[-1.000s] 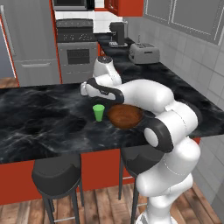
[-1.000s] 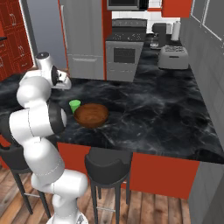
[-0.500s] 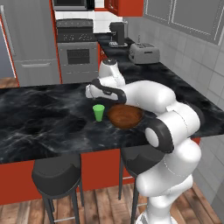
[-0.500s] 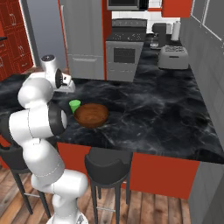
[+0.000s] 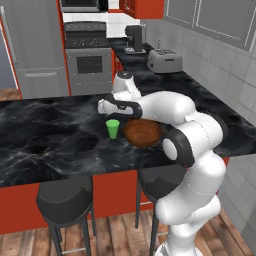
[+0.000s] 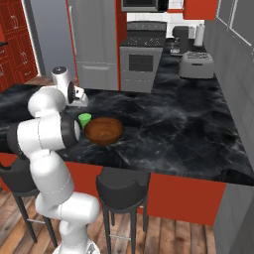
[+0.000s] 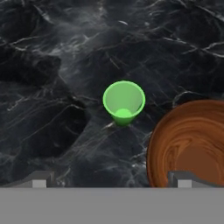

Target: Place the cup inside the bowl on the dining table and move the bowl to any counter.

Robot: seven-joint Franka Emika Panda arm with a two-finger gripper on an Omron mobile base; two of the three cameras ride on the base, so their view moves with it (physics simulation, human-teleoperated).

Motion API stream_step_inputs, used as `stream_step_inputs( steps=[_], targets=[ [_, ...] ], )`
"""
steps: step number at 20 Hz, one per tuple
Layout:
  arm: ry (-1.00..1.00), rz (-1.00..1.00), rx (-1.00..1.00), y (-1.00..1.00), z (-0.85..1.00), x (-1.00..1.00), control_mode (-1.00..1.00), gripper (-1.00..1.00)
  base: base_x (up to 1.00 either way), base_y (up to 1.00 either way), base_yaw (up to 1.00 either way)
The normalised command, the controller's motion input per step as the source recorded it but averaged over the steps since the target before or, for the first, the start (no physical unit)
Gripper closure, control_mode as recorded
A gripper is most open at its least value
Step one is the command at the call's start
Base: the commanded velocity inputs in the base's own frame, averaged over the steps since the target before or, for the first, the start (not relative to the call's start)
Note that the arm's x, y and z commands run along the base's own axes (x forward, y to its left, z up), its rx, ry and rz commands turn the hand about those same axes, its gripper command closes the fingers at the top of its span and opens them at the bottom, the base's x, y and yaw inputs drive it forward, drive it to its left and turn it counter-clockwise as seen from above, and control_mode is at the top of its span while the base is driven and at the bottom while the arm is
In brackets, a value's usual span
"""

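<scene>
Black stools [image 5: 64, 197] stand at the near edge of the dining table surface [image 5: 40, 135]; on its marble top the cup [image 5: 113, 128] stands upright and empty, just left of the bowl [image 5: 143, 133] — close beside it, apart in the hand view. Claw [image 7: 112, 179] hovers above the cup, fingers spread wide, holding nothing. Far right — a toaster [image 5: 164, 61] on the counter [image 5: 150, 75].

Green cup and wooden bowl side by side on the black marble dining table.

The cup [image 7: 124, 102] stands upright and empty at the hand view's centre; the bowl [image 7: 192, 146], wide, shallow, brown, empty, sits just beside it at lower right, on the dining table [image 7: 52, 65]. The counter [image 5: 150, 67] lies in the left base view's upper middle.
</scene>
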Motion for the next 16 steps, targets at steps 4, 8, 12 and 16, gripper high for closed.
stream_step_inputs(
  steps=[4,8,12,16],
  targets=[
    [0.02,0.0,0.0,0.0,-0.04,0.08,-1.0,-1.0,0.0,0.0,0.0],
    [0.01,0.0,0.0,0.05,-0.23,0.24,-1.0,-1.0,0.0,0.0,0.0],
    [0.0,0.0,0.0,0.1,-0.21,0.3,-1.0,-1.0,0.0,0.0,0.0],
    [0.0,0.0,0.0,0.11,-0.18,0.27,-1.0,-1.0,0.0,0.0,0.0]
  ],
)
